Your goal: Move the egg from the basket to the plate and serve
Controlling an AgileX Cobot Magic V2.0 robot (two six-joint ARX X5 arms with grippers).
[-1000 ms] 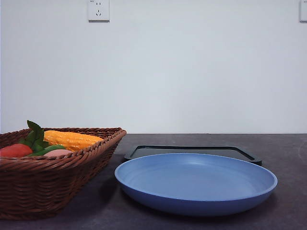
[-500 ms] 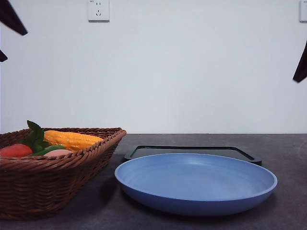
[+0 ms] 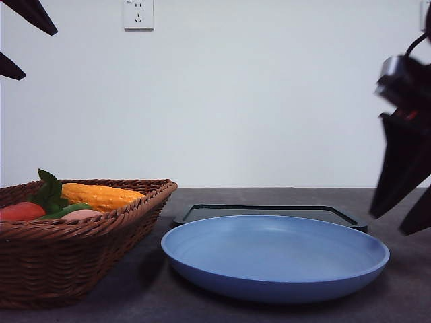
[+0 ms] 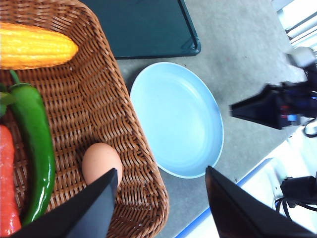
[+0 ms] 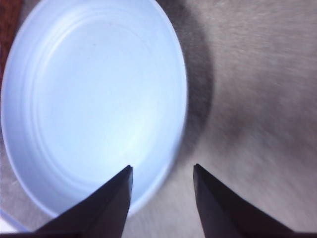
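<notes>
The pinkish-tan egg [image 3: 81, 214] [image 4: 100, 161] lies in the brown wicker basket [image 3: 67, 262] [image 4: 114, 99], close to the wall that faces the plate. The blue plate [image 3: 276, 259] [image 4: 178, 119] [image 5: 94, 99] sits bare on the dark table, right of the basket. High over the basket hangs my left gripper [image 3: 40, 55] [image 4: 161, 171], open, one fingertip above the egg. My right gripper [image 3: 386, 225] [image 5: 162, 166] is open too, low over the plate's right rim, holding nothing.
A flat black tray [image 3: 269, 212] [image 4: 143, 25] lies just behind the plate. The basket also holds a yellow corn cob [image 3: 101, 196] [image 4: 34, 45], a green pepper [image 4: 34, 148] and a red vegetable [image 3: 20, 211]. The table's near edge [image 4: 233, 188] runs close to the plate.
Both grippers came into the front view. The right one dropped from the upper right edge to just above the plate's right rim. The left one shifted slightly inward at the top left.
</notes>
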